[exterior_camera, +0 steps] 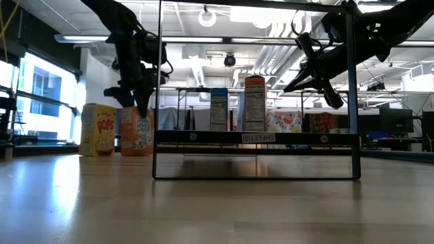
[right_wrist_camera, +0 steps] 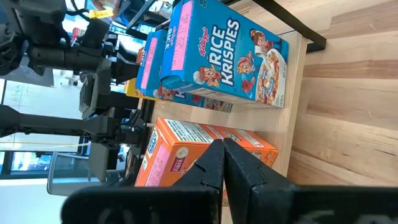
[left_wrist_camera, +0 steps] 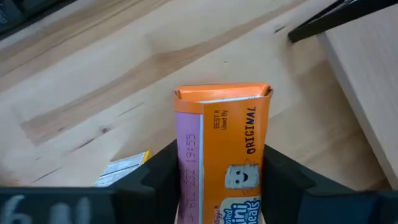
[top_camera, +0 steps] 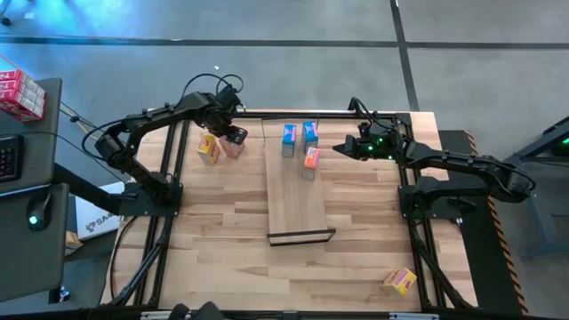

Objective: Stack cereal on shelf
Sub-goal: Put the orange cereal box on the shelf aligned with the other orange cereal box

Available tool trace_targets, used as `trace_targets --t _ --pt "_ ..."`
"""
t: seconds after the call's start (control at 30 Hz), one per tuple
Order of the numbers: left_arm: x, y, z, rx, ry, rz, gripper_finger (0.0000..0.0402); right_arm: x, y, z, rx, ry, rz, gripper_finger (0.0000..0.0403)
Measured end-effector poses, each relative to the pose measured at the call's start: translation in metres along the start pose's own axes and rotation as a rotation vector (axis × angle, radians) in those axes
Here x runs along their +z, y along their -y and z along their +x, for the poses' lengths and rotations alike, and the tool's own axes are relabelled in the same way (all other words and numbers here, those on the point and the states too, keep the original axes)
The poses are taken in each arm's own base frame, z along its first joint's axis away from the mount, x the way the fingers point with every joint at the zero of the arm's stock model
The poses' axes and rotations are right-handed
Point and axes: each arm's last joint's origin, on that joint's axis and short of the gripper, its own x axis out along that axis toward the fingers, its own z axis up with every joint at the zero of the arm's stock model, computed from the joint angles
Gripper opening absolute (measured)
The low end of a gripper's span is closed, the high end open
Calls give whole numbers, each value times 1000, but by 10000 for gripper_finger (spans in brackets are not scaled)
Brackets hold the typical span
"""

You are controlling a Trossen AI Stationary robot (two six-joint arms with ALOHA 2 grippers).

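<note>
The shelf (top_camera: 298, 200) is a pale board running from the table's far side toward the near side. Two blue cereal boxes (top_camera: 288, 139) (top_camera: 309, 133) and an orange-pink one (top_camera: 311, 161) stand on its far end. Left of the shelf, a second orange-pink box (top_camera: 234, 148) and a yellow box (top_camera: 208, 149) stand upright on the table. My left gripper (top_camera: 233, 137) is over that orange-pink box, shut on it. My right gripper (top_camera: 342, 147) hovers shut just right of the shelf's boxes, raised in the low view (exterior_camera: 332, 98), touching nothing. My left gripper (left_wrist_camera: 221, 186) pinches the orange-pink box's upper part (left_wrist_camera: 189, 168) between its two fingers (left_wrist_camera: 158, 177), one on each broad face. The fingers come from above, pointing down. The box stands upright with its bottom (exterior_camera: 135, 153) on the table.
Another yellow box (top_camera: 399, 281) lies near the table's near right corner. The shelf's black end frame (top_camera: 300, 236) stands toward the near side. Red boxes (top_camera: 18, 93) sit off the table at far left. Bare tabletop lies near the shelf's sides.
</note>
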Motion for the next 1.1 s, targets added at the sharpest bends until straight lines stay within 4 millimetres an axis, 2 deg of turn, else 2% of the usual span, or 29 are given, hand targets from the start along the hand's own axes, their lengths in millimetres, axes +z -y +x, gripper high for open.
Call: trace_targets --t 0.17,0.27,0.37,0.5,0.67,0.83,0.97,1.1 --pt "-4 -1 -17 -15 11 0 140 -2 -1 0 3 -8 -5 0" --pt "-4 2 -44 -88 62 -1 136 -4 -2 1 2 -9 -9 0" --pt "-12 10 -73 -198 121 -28 136 -5 -2 1 -4 0 -12 0" --pt "-41 33 -102 -327 147 -33 135 -7 -3 2 -4 -1 -17 0" --pt "-74 75 -121 -433 179 -17 135 -8 -4 2 -6 -2 -28 0" --pt "-85 120 -118 -509 253 -23 135 -9 -4 2 -8 3 -33 0" --pt "-85 147 -92 -455 228 -15 135 -9 -4 2 -7 0 -41 0" --pt "-79 161 -64 -390 197 -74 135 -9 -4 2 -4 -6 -41 0"
